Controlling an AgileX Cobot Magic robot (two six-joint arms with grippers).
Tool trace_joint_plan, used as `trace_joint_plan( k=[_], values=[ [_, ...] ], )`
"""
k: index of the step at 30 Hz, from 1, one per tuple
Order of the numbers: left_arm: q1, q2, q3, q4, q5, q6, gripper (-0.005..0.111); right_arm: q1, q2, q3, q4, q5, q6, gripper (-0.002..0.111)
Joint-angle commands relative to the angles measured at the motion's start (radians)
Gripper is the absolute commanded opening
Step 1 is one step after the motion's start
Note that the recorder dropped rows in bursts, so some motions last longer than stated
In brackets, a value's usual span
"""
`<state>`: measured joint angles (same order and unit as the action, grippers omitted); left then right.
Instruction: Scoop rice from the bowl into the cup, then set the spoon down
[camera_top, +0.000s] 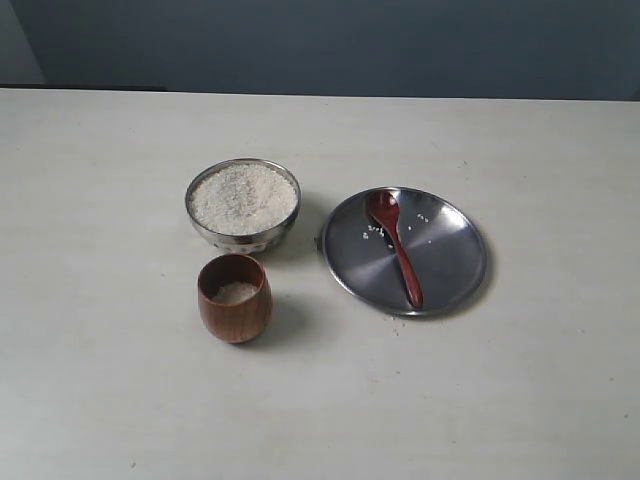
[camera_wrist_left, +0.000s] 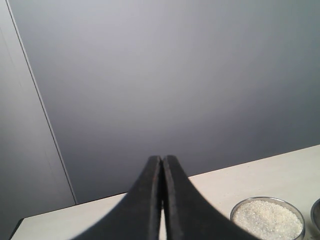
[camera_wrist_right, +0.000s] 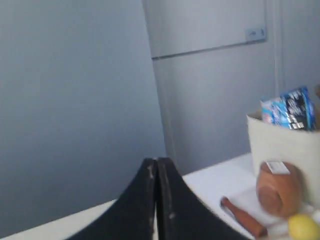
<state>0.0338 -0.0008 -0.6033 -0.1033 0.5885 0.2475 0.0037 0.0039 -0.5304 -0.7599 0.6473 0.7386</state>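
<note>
one bowl (camera_top: 240, 241), one cup (camera_top: 235, 312), one spoon (camera_top: 396, 243) and one plate (camera_top: 452, 256) sit on the pale desk (camera_top: 120, 400). there are two lots of rice (camera_top: 243, 198): the steel bowl is filled almost to its rim, and a shallow layer lies at the bottom of the brown wooden cup. a few loose grains (camera_top: 371, 233) are scattered on the plate around the spoon's head.

the cup stands upright just in front of the bowl, close to it but not touching as far as can be seen. the flat steel plate lies to the right of both, its rim near the bowl. the spoon lies on the plate, head towards the back and handle running to the front rim, with nothing gripping it.

two claws show, one in each wrist view. the left claw (camera_wrist_left: 162, 159) is clenched, its dark fingers pressed together on nothing, raised above the desk with the bowl (camera_wrist_left: 267, 198) of rice beside it lower down. the right claw (camera_wrist_right: 156, 161) is clenched too and bare.

the right wrist view is blurred. beyond the claw it shows a pale box (camera_wrist_right: 282, 145) with a blue packet (camera_wrist_right: 290, 109) sticking out, a round wooden thing (camera_wrist_right: 277, 192), a brown stick (camera_wrist_right: 242, 216) and a yellow thing (camera_wrist_right: 302, 227); what they are cannot be told.
</note>
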Motion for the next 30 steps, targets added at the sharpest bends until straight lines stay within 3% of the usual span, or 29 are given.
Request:
trace_joint_plan(
  k=[1,6,11,14,23,30],
  values=[
    [0.004,0.001,-0.004,0.002,-0.004,0.000,0.000,-0.007,-0.004,0.006,0.075,-0.166,-0.080,0.000],
    [0.004,0.001,-0.004,0.002,-0.004,0.000,0.000,-0.007,-0.004,0.006,0.116,-0.233,-0.080,0.000],
    [0.004,0.001,-0.004,0.002,-0.004,0.000,0.000,-0.003,-0.004,0.006,0.127,-0.127,-0.105,0.000],
    [0.004,0.001,-0.004,0.002,-0.004,0.000,0.000,-0.003,0.006,0.006,0.170,-0.070,-0.194,0.000],
    [0.004,0.001,-0.004,0.004,-0.004,0.000,0.000,-0.004,0.054,0.047,0.602,-0.122,-0.715,0.000],
    [0.004,0.001,-0.004,0.004,-0.004,0.000,0.000,-0.004,0.054,0.218,0.620,-0.218,-0.817,0.000]
  ],
)
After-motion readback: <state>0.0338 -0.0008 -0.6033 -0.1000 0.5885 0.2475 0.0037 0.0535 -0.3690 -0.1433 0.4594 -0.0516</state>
